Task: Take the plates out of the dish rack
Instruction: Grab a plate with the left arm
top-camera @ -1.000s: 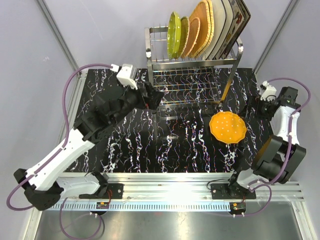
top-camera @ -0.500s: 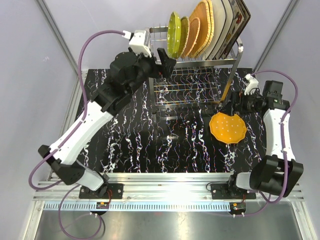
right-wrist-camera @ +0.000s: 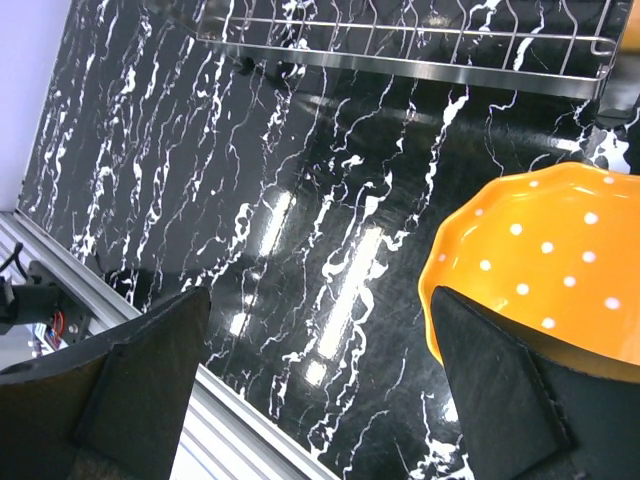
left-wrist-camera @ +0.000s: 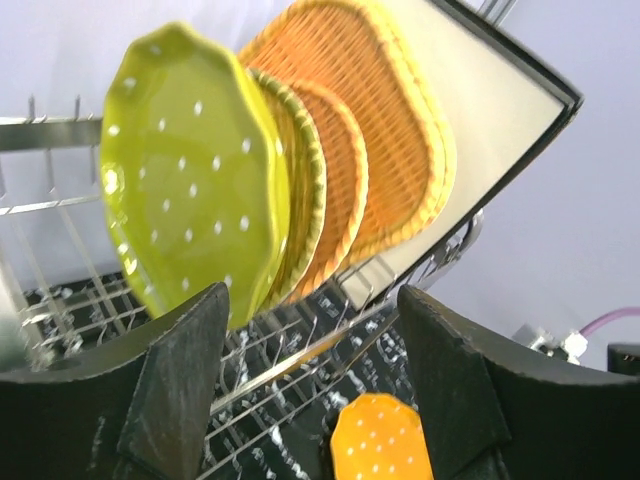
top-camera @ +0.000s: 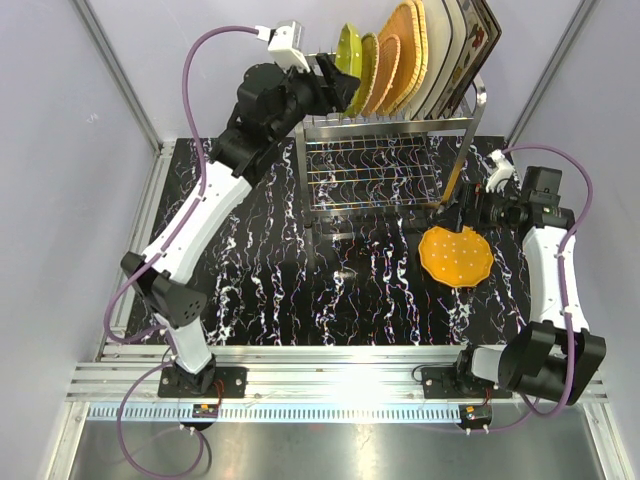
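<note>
The dish rack (top-camera: pixel 390 125) stands at the back of the table. Its top tier holds a lime-green dotted plate (top-camera: pixel 348 58), orange woven plates (top-camera: pixel 400 55) and cream square plates (top-camera: pixel 450 45). My left gripper (top-camera: pixel 338 88) is open and empty, level with the lime-green plate's lower left edge. In the left wrist view the lime-green plate (left-wrist-camera: pixel 190 170) stands just above the left finger (left-wrist-camera: pixel 180 380), with the woven plates (left-wrist-camera: pixel 370 130) behind it. An orange dotted plate (top-camera: pixel 455 255) lies flat on the table. My right gripper (top-camera: pixel 465 210) is open and empty just above its far edge (right-wrist-camera: pixel 540 260).
The rack's lower grid shelf (top-camera: pixel 370 175) is bare. The black marbled table (top-camera: pixel 260 280) runs to a metal rail (top-camera: pixel 330 365) at the near edge. Grey walls stand close behind and beside the rack. The right arm's cable (top-camera: pixel 575 190) loops at the right edge.
My left arm has risen to the rack's top tier, up against the lime-green plate. My right gripper has moved left to the orange plate's far edge.
</note>
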{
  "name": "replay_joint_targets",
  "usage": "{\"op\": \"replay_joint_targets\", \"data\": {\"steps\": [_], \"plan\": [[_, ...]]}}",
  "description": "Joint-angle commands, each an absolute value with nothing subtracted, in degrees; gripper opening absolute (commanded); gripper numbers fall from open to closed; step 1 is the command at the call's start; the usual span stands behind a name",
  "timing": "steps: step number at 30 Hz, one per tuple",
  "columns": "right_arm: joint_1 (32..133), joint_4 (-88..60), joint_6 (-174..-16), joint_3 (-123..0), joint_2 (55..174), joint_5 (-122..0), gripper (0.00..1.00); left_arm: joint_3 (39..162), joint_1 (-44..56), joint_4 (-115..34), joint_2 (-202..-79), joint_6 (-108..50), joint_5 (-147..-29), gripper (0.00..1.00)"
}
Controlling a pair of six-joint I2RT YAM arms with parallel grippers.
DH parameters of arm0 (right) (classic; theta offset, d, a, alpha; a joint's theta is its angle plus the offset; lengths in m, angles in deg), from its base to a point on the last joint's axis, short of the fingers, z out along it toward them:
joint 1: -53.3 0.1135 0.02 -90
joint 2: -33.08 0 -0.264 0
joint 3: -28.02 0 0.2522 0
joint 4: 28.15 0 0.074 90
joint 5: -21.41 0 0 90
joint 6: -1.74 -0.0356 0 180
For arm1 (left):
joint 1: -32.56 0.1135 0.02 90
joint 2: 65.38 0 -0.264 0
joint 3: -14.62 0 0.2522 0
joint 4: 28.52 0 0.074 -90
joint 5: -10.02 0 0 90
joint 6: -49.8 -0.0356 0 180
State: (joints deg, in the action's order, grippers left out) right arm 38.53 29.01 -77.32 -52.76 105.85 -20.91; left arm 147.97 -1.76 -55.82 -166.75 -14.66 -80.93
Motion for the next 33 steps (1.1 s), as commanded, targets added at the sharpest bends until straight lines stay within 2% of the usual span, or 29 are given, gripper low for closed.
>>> {"op": "replay_joint_targets", "data": {"steps": [1,22,30,33], "plan": [[38.97,25.69,-79.99,-51.92,103.48,-18.14,1.0,152.57,-0.57,-51.5,-168.65,-12.25,-84.99,0.69],[38.88,23.05,-82.99,-49.55,102.87,-16.82,1.0,156.44,1.01,-50.89,-177.18,-14.8,-85.52,0.6],[38.97,22.17,-83.95,-48.85,102.25,-16.65,1.0,156.53,1.01,-50.45,-178.94,-17.96,-84.11,0.51],[38.97,22.0,-84.13,-48.76,102.25,-16.65,1.0,155.91,1.01,-49.23,-179.29,-19.1,-84.03,0.41]]}}
